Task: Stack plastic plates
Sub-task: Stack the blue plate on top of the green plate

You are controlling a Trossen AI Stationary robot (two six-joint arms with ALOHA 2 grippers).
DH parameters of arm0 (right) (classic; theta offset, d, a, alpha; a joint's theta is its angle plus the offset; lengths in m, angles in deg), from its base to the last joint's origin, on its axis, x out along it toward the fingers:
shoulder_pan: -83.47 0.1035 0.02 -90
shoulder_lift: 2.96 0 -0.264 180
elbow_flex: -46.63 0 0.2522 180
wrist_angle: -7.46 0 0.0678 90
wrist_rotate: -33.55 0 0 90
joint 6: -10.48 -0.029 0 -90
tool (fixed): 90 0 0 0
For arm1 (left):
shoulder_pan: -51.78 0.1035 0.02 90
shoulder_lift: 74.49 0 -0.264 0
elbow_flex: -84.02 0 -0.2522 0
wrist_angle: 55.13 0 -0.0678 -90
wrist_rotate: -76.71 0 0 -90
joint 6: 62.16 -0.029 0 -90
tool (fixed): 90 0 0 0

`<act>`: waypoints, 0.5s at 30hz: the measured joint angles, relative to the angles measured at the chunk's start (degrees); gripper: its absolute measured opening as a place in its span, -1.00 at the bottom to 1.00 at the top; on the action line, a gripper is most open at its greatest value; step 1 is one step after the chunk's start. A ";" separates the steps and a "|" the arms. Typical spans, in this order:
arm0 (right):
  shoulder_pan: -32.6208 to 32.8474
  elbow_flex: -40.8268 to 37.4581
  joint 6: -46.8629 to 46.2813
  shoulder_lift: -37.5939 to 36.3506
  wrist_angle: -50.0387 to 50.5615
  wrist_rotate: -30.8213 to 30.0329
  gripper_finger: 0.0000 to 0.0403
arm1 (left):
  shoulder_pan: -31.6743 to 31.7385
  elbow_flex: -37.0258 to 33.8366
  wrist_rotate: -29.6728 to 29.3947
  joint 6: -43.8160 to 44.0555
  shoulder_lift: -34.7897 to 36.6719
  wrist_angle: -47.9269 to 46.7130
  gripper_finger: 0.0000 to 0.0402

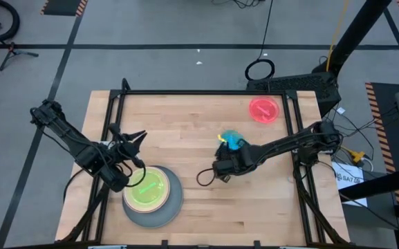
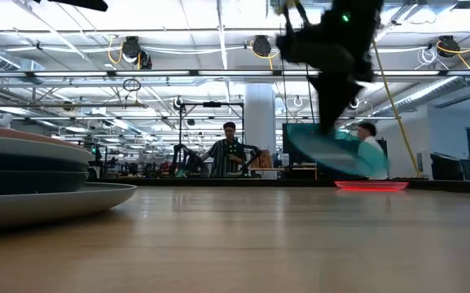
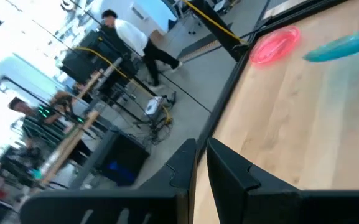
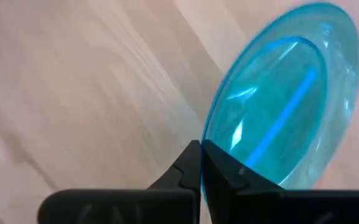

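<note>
A stack of plates [image 1: 151, 197] sits near the table's near left, with a large grey plate at the bottom and a green plate [image 1: 147, 188] on top. In the low view the stack [image 2: 31, 175] shows at the left. A small translucent red plate [image 1: 263, 109] lies flat at the far right and also shows as the red plate [image 3: 274, 45] in the left wrist view. My right gripper [image 1: 225, 158] is over the table's middle, shut on a translucent teal plate [image 1: 232, 142]. My left gripper [image 3: 201, 163] is slightly open and hovers just beyond the stack's far left side, holding nothing. My right gripper [image 4: 201, 155] pinches the teal plate by its rim [image 4: 211, 140], with one finger on each face. The plate reaches out beyond the fingertips. It is lifted clear of the table and hangs tilted below the arm as the teal plate [image 2: 336, 150] in the low view.
A black frame rail [image 1: 206, 93] runs along the table's far edge and down both sides. Bare wood lies between the stack and the red plate. People stand in the room beyond the table [image 2: 229, 150].
</note>
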 joint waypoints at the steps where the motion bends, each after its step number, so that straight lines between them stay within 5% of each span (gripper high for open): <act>1: 0.00 1.10 3.35 0.00 -0.84 -1.17 -0.99 | -0.18 0.02 0.61 1.08 0.00 0.02 -0.77; 15: 1.57 4.73 76.88 3.12 -30.99 -6.18 -1.00 | -7.61 0.00 10.96 18.54 0.66 -0.06 -0.77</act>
